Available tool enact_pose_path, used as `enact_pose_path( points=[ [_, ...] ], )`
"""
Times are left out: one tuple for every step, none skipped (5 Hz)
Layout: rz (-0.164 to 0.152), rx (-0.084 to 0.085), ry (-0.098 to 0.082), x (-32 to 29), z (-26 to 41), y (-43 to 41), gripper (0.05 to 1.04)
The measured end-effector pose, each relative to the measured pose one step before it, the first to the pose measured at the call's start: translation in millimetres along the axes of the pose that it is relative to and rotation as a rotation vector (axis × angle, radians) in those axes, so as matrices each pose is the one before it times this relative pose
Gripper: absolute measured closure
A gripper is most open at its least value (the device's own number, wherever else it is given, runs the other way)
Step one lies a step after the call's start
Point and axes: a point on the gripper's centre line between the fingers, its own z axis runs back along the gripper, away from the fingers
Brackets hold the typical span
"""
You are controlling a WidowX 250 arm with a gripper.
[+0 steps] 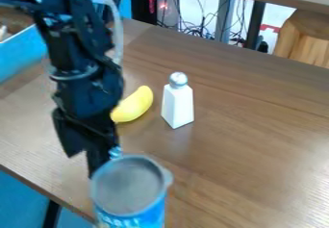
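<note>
Fingers (97, 162) are pointing down at the far-left rim of a blue can (138, 216); whether they are gripping it, I cannot tell. The black arm (87, 85) is hanging over the tabletop's (241, 140) left side. Near left, the can is showing a gray top and pale, unclear lettering. Beyond, a yellow fruit (134, 106) is lying left of a white shaker (178, 104).

One fixed camera looks down at a slant onto the brown table (250, 145), facing across its top toward the cables (200, 29) on the floor beyond. It sits fairly near, with the blue can (128, 188) low in the foreground.
</note>
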Motion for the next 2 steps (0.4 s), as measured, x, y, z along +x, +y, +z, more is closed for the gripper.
enact_pose_path(
  points=[
    [0.0454, -0.0344, -0.0047, 4.84, -6.06, -4.56, 0.083],
    [0.0616, 0.0332, -0.0332, -1.09, 7.44, 10.37, 0.083]
  ],
)
